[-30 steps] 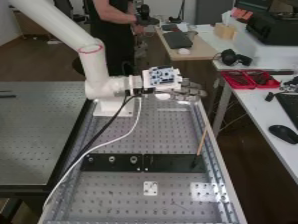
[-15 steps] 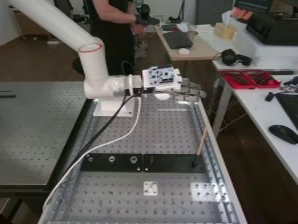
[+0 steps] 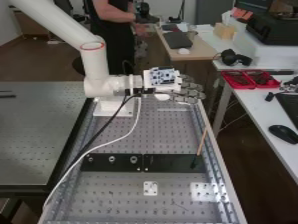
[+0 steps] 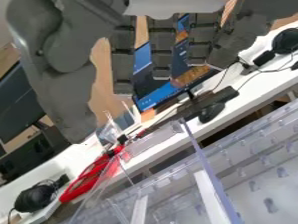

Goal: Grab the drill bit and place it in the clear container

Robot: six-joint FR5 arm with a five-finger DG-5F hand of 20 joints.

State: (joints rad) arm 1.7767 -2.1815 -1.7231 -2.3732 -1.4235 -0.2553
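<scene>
the fingers (image 4: 161, 50) are extended and slightly apart, no held item observed. the clear container (image 4: 210, 172) stands near them on the worktop (image 3: 126, 192). the drill bit's position cannot be told. risk: descending off-line could catch the container's thin wall and tip it.

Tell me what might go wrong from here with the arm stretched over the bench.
The hand is by the bench's right edge, so anything dropped there might land on the floor.

The container's clear walls are hard to make out, so the fingers could clip a rim on the way in.

The white cable loops loosely from the wrist past the black plate's left end, and might snag as the arm moves.
</scene>
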